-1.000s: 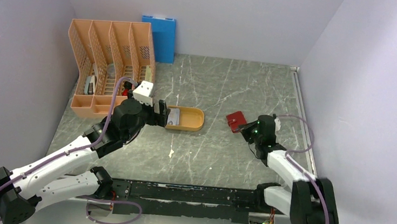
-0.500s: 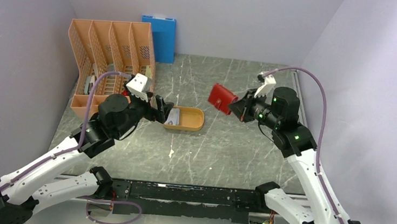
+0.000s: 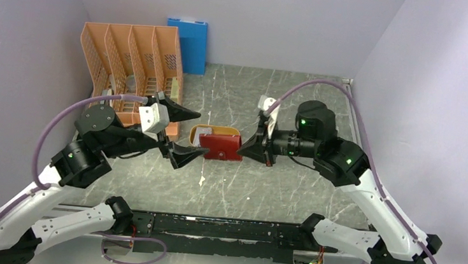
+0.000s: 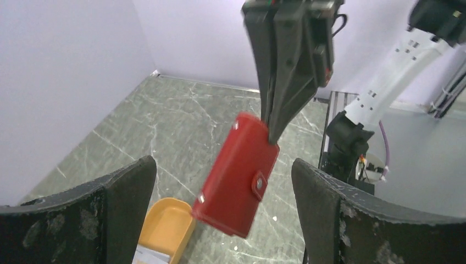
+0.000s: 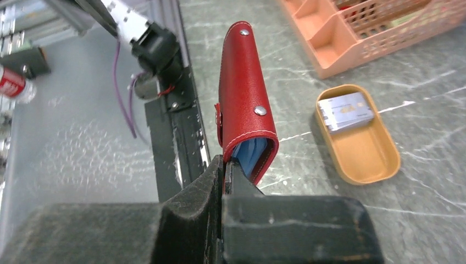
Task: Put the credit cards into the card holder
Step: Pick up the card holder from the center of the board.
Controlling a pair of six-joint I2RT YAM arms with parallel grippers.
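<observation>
My right gripper [image 3: 247,150] is shut on one flap of the dark red card holder [image 3: 220,147] and holds it in the air above the table's middle. In the right wrist view the card holder [image 5: 242,93] stands closed with its tab snapped, blue lining showing at its end by the gripper [image 5: 225,168]. My left gripper [image 3: 200,135] is wide open and empty, its fingers on either side of the card holder [image 4: 239,176] without touching it. Pale credit cards [image 5: 345,110] lie stacked in the orange oval tray [image 5: 362,157], which is below the holder [image 4: 165,225].
An orange slotted file organiser [image 3: 131,75] stands at the back left, with a blue folder [image 3: 188,42] against the back wall. A black rail [image 3: 223,229] runs along the near table edge. Walls close in on the left, back and right.
My right arm lifted the card holder off the table at the right and carried it left to the middle. My left gripper rose from the tray and stayed wide open, coming around it.
</observation>
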